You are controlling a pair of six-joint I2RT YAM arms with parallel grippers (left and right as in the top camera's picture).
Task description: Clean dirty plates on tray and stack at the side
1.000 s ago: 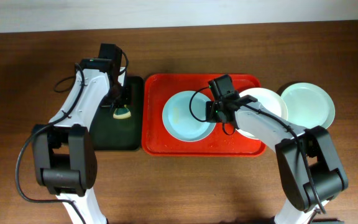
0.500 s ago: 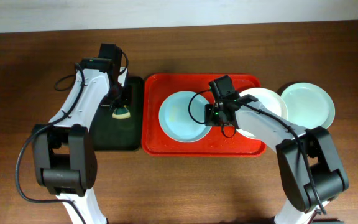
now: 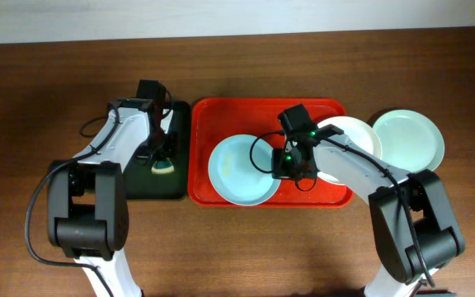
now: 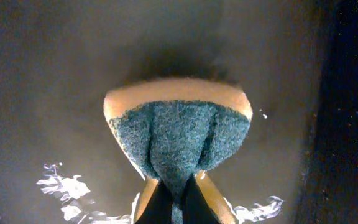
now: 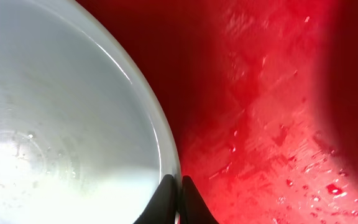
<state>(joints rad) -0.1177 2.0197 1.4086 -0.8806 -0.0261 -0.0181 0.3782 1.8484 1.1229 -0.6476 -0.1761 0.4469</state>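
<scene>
Since a second ago the right gripper (image 5: pixel 174 186) has closed on the right rim of the mint-blue plate (image 3: pixel 239 169) and dragged it toward the front edge of the red tray (image 3: pixel 213 111). The plate looks stiff, light and wet, so probably slippery; the rim is the best hold. The left gripper (image 4: pixel 178 190) pinches the sponge (image 4: pixel 179 137) over the black tray (image 3: pixel 138 188).

Your overhead view is bright, even and sharp, with only soft shadows on the surface (image 3: pixel 237 256). Your left wrist view is dim, dark toward the corners, with white glints low down. Your right wrist view shows speckled wet glare on the tray (image 5: pixel 278 124), slightly blurred
</scene>
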